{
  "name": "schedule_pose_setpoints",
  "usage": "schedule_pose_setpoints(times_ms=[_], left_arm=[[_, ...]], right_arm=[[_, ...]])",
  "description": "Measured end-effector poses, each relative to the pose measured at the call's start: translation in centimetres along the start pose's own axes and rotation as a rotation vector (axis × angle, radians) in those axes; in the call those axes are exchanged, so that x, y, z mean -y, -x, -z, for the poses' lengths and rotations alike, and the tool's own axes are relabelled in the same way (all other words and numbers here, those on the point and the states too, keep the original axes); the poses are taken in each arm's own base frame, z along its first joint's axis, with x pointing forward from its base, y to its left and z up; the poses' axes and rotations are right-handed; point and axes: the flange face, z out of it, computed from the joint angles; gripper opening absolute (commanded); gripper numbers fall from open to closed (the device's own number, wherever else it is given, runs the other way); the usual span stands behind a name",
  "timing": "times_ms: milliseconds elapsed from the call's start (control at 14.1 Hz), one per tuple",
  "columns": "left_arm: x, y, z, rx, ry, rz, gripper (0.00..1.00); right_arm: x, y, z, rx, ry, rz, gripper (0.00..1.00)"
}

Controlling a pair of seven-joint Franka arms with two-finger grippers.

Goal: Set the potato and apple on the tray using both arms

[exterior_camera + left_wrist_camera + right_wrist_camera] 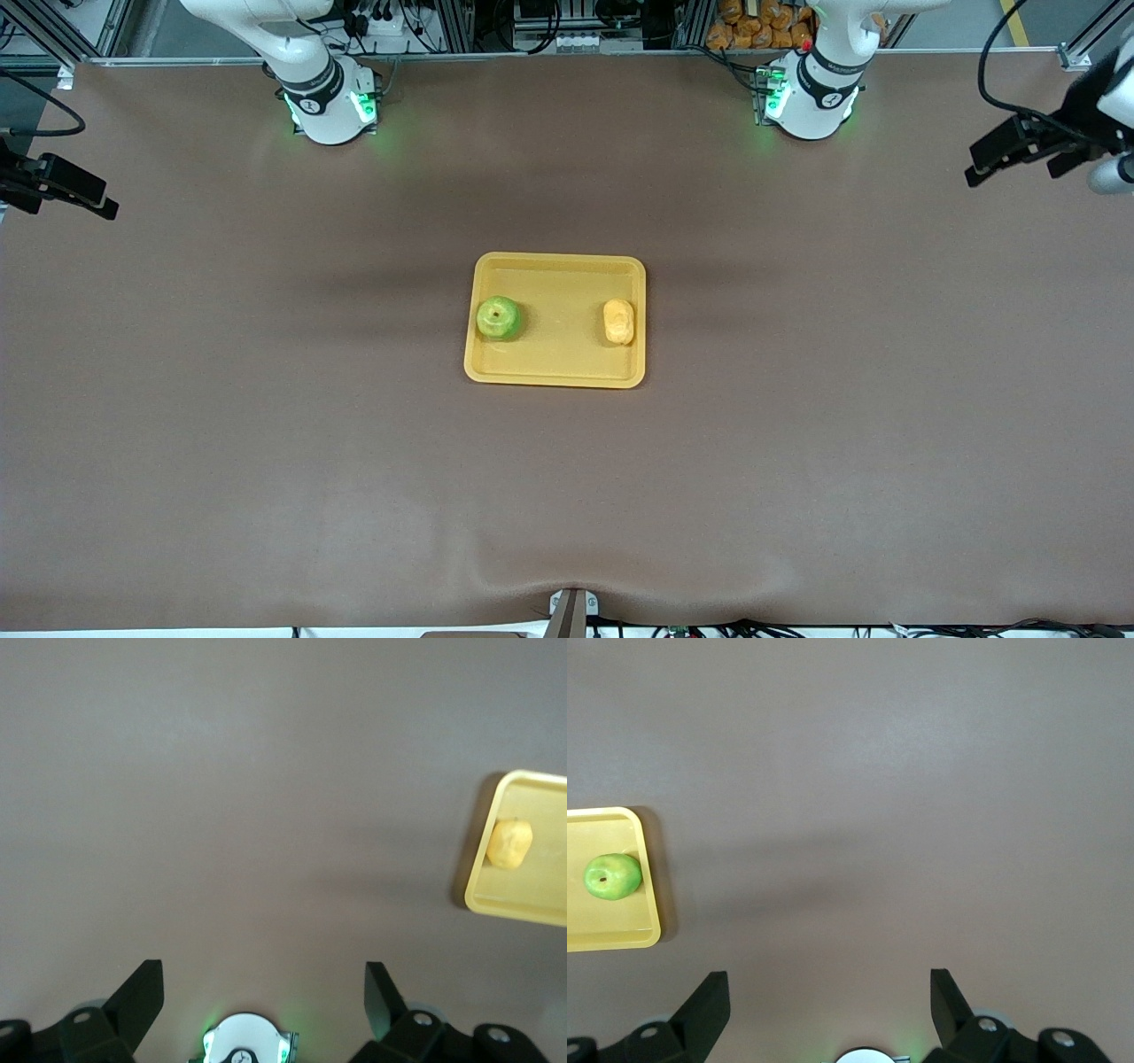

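Note:
The yellow tray (555,368) lies in the middle of the table. The green apple (499,318) sits on it at the right arm's end. The yellow-orange potato (618,321) sits on it at the left arm's end. My left gripper (985,165) hangs open and empty over bare table at the left arm's end, far from the tray. In the left wrist view my left gripper (263,992) is open, with the potato (510,842) on the tray (523,904). My right gripper (93,202) hangs open and empty over the table's right arm's end. The right wrist view shows it (828,997) open, with the apple (612,876) on the tray (620,937).
The brown table cover (567,496) spreads wide around the tray. The two arm bases (332,106) (811,97) glow green at the back edge. Cables and orange packets (762,22) lie past the back edge. A small mount (571,611) stands at the front edge.

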Motion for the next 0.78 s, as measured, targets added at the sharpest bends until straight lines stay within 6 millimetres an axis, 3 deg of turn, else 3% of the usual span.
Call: schedule_pose_setpoints(times_ms=[284,782], left_arm=[[-0.58,1.43,-0.60,0.013,-0.005,-0.068,1.00],[-0.17,0.63,-0.66,-0.005,0.001,-0.069,1.00]], right_arm=[[0.02,0.00,0.00,0.000,0.000,0.000,1.00],[0.05,0.00,0.00,0.000,0.000,0.001,1.00]])
